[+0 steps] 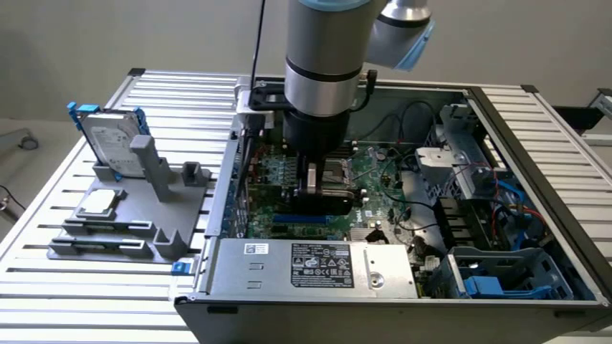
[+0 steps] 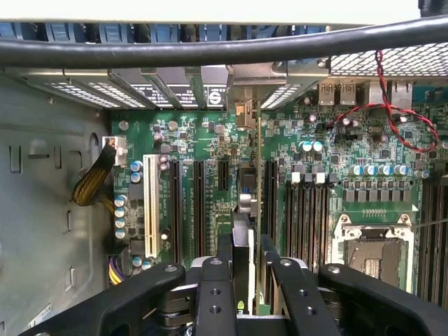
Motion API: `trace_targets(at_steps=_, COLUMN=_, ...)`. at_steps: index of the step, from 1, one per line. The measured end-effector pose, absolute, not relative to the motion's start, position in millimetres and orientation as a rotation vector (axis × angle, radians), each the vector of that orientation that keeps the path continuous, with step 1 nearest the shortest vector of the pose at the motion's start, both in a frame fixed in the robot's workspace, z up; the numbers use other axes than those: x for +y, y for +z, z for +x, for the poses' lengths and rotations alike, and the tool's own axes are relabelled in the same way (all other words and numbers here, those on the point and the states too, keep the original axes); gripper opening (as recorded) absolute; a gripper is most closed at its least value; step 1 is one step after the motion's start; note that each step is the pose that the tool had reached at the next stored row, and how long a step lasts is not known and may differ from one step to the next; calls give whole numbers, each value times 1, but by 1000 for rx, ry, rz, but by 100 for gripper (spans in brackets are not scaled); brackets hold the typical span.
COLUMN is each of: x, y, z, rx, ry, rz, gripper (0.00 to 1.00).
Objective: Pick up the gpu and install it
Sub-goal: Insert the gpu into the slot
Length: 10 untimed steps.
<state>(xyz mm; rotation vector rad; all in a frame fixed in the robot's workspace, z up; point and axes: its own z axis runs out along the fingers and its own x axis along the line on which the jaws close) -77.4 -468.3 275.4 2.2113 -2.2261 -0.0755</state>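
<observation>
My gripper [image 1: 320, 180] reaches down into the open computer case [image 1: 535, 179], over the green motherboard [image 1: 383, 172]. It is shut on the gpu [image 1: 325, 203], whose black cooler hangs just below the fingers. In the wrist view the gpu [image 2: 245, 199] stands edge-on between the two black fingers [image 2: 215, 280] of the gripper [image 2: 245, 255]. Its silver end bracket [image 2: 245, 112] sits at the case's rear slot openings. The card lines up along the black expansion slots [image 2: 199, 203]; I cannot tell whether its edge is seated in one.
A silver hard drive in a blue frame [image 1: 108, 140] stands on a grey fixture [image 1: 125, 222] outside the case at the exterior view's left. The labelled power-supply box [image 1: 316, 265] fills the case's near side. Red-black wires [image 2: 402, 115], a CPU socket [image 2: 371, 259] and a white slot [image 2: 149, 203] surround the card.
</observation>
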Motion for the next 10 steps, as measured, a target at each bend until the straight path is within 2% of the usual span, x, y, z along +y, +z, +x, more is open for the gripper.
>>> trace_targets(at_steps=10, x=-468, y=274, z=-79, rx=-2226, ry=-76, rz=2211, gripper=26)
